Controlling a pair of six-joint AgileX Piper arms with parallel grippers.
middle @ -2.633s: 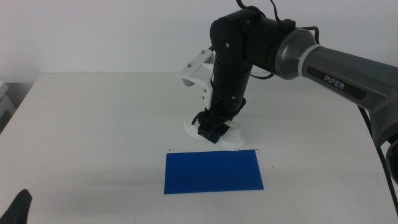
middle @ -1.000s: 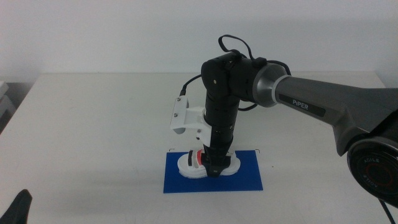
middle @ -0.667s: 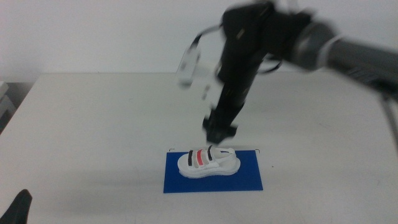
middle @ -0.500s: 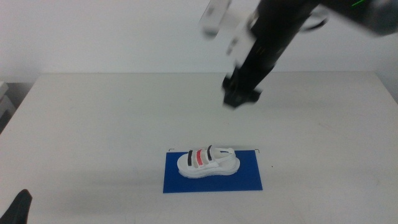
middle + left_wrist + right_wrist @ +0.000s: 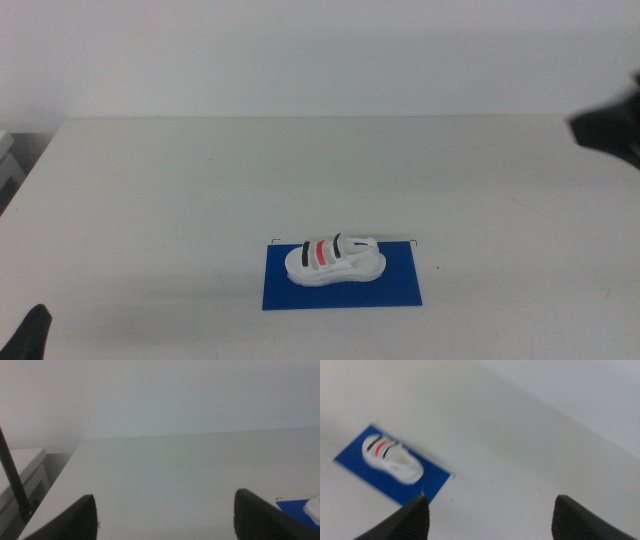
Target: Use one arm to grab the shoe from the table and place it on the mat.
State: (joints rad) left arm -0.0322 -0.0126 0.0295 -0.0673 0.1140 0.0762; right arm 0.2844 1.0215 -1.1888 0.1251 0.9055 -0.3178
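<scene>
Sitting upright on its sole, the shoe [image 5: 334, 262] rests on the mat [image 5: 400, 285], slightly toward the mat's 12 o'clock edge and inside its outline, so the placement looks finished. The right end effector [image 5: 490, 510] is high above the table [image 5: 200, 190], its jaws spread wide and holding nothing; the middle view shows only a dark blur of that arm [image 5: 610, 130] at the 3 o'clock edge. The left end effector [image 5: 165, 510] waits low at the table's 7 o'clock corner, jaws likewise wide and empty, looking across the bare surface with a sliver of mat at the side. Little can go wrong from here: the main risk would be an arm sweeping low across the mat on its way home and knocking the light shoe off, or dragging the thin mat with it.
</scene>
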